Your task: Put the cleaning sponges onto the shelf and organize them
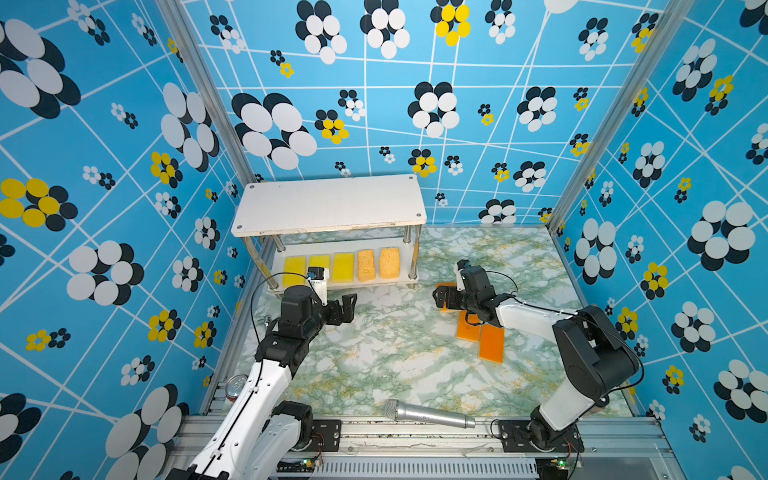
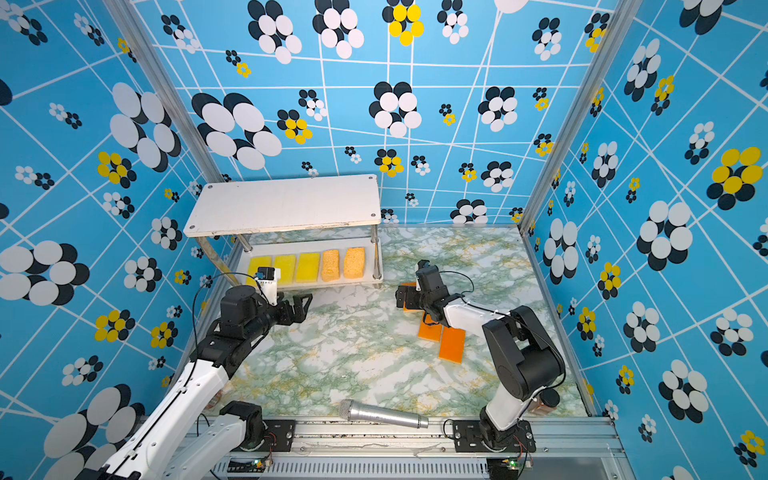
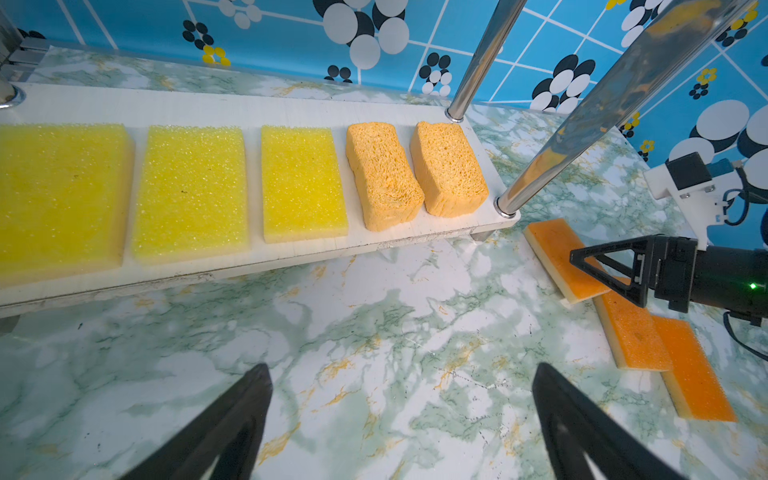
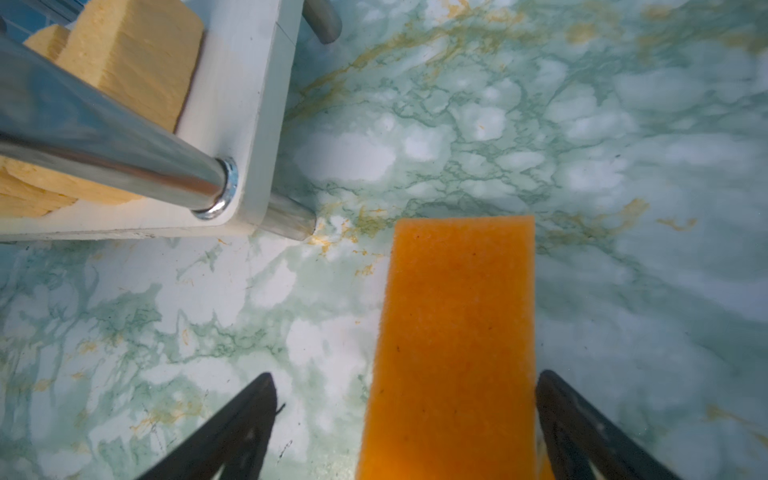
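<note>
Microphone (image 1: 428,415) lies at front edge; left gripper (image 3: 401,368) wide open and empty before shelf (image 1: 332,203), five sponges (image 1: 343,266) on its lower board; right gripper (image 4: 405,375), open, straddles one orange sponge (image 4: 453,324) of three on table (image 1: 374,357).

The marbled table (image 1: 374,353) carries the shelf (image 1: 332,203), three orange sponges (image 1: 491,343), a microphone (image 1: 428,413).

You're looking into a booth: walls (image 1: 374,124) papered bright blue, white grid lines, black-and-white and yellow flower clusters everywhere. Aluminium posts (image 1: 227,124) climb both far corners. Your floor is a green-veined marble tabletop (image 1: 374,353), evenly lit, with a slotted aluminium rail (image 1: 374,436) along the near edge.
</note>
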You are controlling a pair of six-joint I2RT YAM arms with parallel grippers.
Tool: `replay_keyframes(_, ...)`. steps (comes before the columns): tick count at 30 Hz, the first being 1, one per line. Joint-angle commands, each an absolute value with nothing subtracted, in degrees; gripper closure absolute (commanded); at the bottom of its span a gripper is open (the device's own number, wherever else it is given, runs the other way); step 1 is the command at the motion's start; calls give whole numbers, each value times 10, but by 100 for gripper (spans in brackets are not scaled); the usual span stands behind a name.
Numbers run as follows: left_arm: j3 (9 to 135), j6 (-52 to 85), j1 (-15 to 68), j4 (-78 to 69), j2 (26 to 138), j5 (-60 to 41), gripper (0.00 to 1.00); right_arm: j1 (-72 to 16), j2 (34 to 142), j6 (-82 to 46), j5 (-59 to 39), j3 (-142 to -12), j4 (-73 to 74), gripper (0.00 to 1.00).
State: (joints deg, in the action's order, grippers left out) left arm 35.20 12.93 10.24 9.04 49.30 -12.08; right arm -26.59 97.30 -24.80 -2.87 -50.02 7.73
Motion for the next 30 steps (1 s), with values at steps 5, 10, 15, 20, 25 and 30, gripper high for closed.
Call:
replay_keyframes(5,349,135,108,84,489,-125,1,-266,997,-294,-104,-490,144,1)
replay_keyframes(10,347,136,109,82,487,-125,1,-273,979,-306,-137,-456,186,1)
replay_keyframes(15,345,140,109,75,494,-131,1,-282,958,-296,-164,-437,186,1)
replay_keyframes(20,344,142,111,68,503,-134,1,-289,933,-279,-186,-432,165,1)
replay_keyframes(25,342,144,114,62,511,-135,1,-294,892,-260,-172,-430,119,1)
replay_keyframes(30,344,144,115,59,519,-136,1,-295,850,-230,-134,-436,21,1)
